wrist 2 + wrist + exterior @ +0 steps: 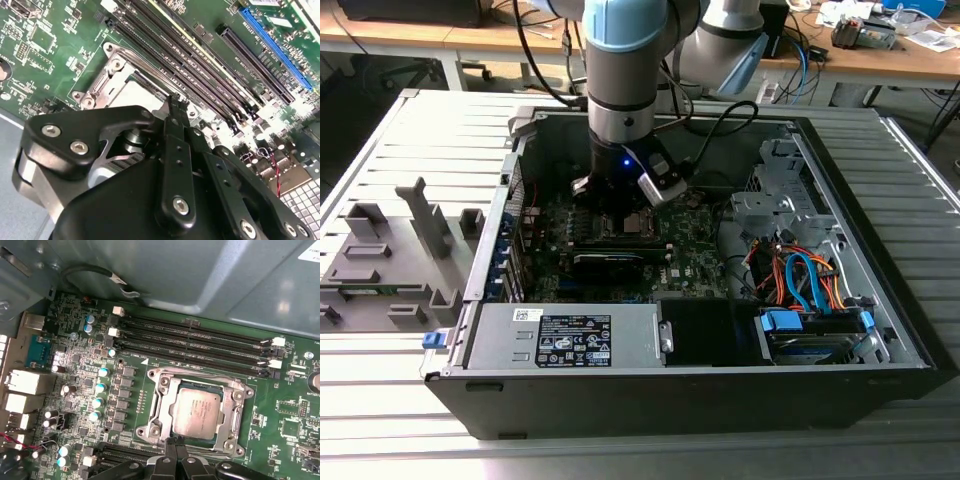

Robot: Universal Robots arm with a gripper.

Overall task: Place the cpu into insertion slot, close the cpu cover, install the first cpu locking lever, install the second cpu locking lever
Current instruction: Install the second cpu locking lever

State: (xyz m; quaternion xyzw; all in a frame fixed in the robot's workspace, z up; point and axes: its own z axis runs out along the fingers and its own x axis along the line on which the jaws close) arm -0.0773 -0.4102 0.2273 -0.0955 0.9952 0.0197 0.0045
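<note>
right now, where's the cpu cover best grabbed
Probably the frame edge nearest the gripper, approached from above: the cpu cover lies flat around the cpu, so only its thin outer rim offers a hold.

The arm (625, 60) comes straight down from above, its pale blue and grey wrist joint upright and a small blue light glowing low on the wrist. Below it the black gripper (620, 205) points downward. In both wrist views the gripper's (176, 452) black linkage arms run together, and its jaws stand closed, tips meeting in a narrow point.
</note>
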